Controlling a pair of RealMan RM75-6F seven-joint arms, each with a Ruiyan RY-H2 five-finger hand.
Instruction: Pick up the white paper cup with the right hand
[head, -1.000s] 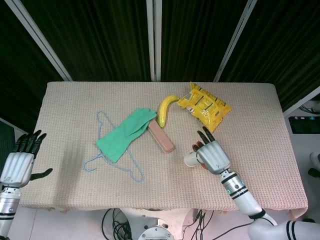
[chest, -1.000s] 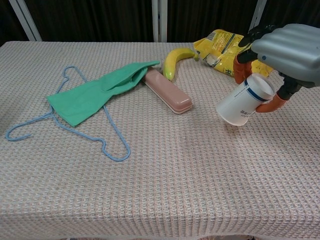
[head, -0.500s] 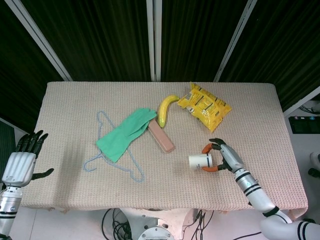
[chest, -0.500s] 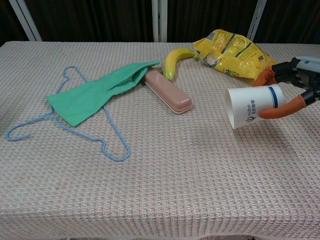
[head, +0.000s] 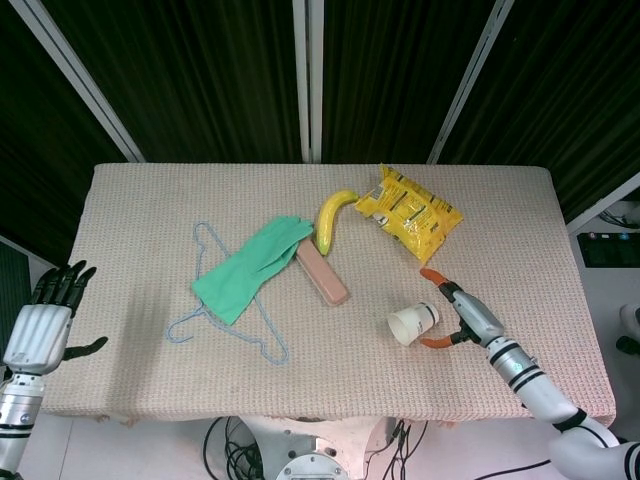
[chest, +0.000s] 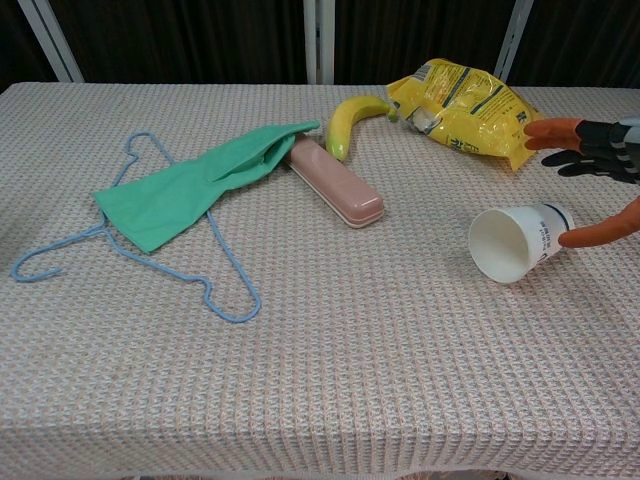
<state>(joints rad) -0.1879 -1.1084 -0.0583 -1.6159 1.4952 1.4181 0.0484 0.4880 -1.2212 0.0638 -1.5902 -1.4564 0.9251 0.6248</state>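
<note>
My right hand (head: 462, 312) sits low over the right side of the table (head: 520, 215), fingers spread wide and grasping nothing. The white paper cup (head: 414, 322) lies on its side on the woven cloth just beside that hand, its open mouth turned toward the near left; in the chest view the cup (chest: 515, 241) rests on the cloth with one orange fingertip (chest: 592, 233) touching its base end.

A second ago this hand was wrapped around the cup and had it lifted off the cloth. Half a second ago the cup was still between my fingers, tipped sideways. Now the fingers have opened and the cup has dropped out and come to rest. The pick-up, as I judge it, has been lost and needs doing again, this time on a cup lying down and free to roll.

Behind the cup lies a yellow snack bag (head: 410, 212), with a banana (head: 333, 216), a pink case (head: 323, 274), a green glove (head: 249, 267) and a blue hanger (head: 233, 316) further left. My left hand (head: 45, 320) hangs open off the table's left edge.
</note>
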